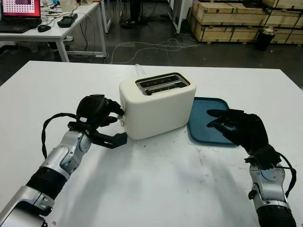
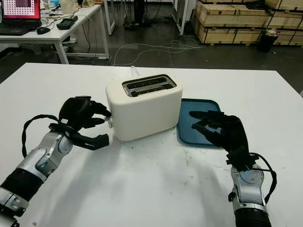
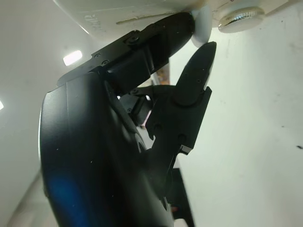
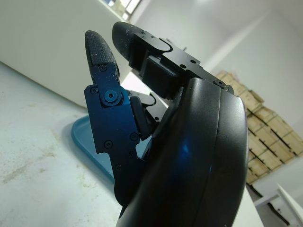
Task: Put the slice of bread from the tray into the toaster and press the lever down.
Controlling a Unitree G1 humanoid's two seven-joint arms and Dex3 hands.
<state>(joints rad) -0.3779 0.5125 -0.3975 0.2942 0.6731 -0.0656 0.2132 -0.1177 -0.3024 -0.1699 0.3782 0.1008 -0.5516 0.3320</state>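
The toaster lever, a small white tab on the end face of the cream two-slot toaster, sits at the left hand's curled fingertips, while the right hand hovers open over the blue plastic tray, no bread visible.

The middle of the white table is taken up by the cream two-slot toaster, with the flat blue plastic tray just beside its right. Open tabletop is left near, far and at both edges.
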